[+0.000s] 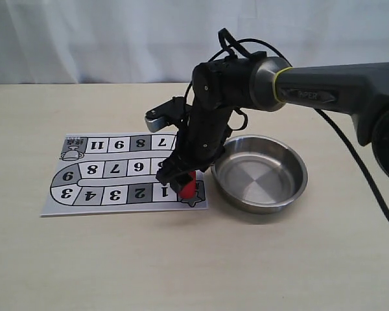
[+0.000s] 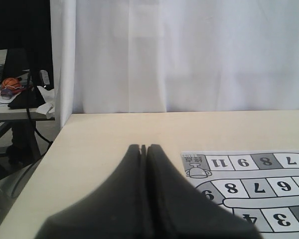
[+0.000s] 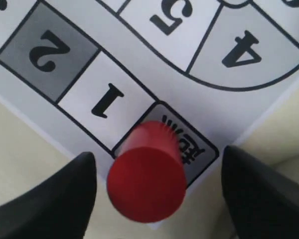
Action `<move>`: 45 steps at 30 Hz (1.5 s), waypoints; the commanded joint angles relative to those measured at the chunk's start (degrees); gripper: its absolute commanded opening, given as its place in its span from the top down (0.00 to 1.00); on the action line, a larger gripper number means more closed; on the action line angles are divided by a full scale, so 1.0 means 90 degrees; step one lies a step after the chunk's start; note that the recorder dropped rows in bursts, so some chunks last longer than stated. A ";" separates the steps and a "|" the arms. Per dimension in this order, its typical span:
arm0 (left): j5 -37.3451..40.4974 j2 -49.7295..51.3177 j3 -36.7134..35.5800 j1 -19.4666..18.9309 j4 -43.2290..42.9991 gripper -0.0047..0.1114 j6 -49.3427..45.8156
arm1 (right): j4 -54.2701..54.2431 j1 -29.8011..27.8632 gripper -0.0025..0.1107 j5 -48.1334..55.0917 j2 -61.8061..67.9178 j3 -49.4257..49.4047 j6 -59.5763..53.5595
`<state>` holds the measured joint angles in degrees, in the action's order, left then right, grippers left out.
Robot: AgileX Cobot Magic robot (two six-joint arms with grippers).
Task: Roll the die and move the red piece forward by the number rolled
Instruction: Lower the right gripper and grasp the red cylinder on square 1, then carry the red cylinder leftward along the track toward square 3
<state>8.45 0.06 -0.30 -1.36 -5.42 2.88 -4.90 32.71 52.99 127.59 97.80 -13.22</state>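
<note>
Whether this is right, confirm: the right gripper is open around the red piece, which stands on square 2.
Wrong square. In the right wrist view the red piece stands on the grey start square beside square 1; the right gripper is open around it.

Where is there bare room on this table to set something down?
Bare table runs on the camera's side of the board and bowl, and behind them up to the curtain. It is crowded where the right fingers straddle the red piece beside the bowl.
</note>
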 commanded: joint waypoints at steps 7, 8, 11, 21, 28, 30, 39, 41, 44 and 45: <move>-0.0022 -0.0007 0.0033 0.0001 0.0012 0.96 0.0017 | -0.0035 0.0004 0.59 -0.0119 -0.0008 -0.0028 0.0061; -0.0022 -0.0007 0.0033 0.0001 0.0012 0.96 0.0017 | -0.0046 0.0004 0.59 -0.0119 -0.0008 -0.0028 0.0061; -0.0022 -0.0007 0.0033 0.0001 0.0012 0.96 0.0017 | -0.0068 0.0004 0.61 -0.0119 -0.0008 -0.0028 0.0061; -0.0036 -0.0007 0.0033 0.0001 0.0012 0.96 0.0017 | -0.0068 0.0004 0.94 -0.0007 -0.0055 0.0083 0.0105; -0.0036 -0.0007 0.0033 0.0001 0.0012 0.96 0.0017 | -0.0099 0.0133 0.94 0.0139 -0.0241 0.0281 0.0062; -0.0036 -0.0007 0.0033 0.0001 0.0012 0.96 0.0017 | -0.0082 0.0249 0.94 0.0113 -0.0268 0.0281 0.0062; -0.0036 -0.0007 0.0033 0.0001 0.0012 0.96 0.0017 | 0.0021 0.0521 0.94 -0.0292 -0.0268 0.0281 0.0091; -0.0025 -0.0007 0.0033 0.0001 0.0012 0.96 0.0017 | 0.0078 0.0521 0.94 -0.0389 -0.0239 0.0268 0.0109; -0.0025 -0.0007 0.0033 0.0001 0.0012 0.96 0.0017 | 0.0078 0.0521 0.94 -0.0442 -0.0070 0.0268 0.0171; -0.0025 -0.0007 0.0033 0.0001 0.0012 0.96 0.0017 | 0.0078 0.0521 0.94 -0.0442 -0.0009 0.0268 0.0184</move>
<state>8.45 0.06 -0.30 -1.36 -5.42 2.88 -4.65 37.63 49.84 126.23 100.07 -12.28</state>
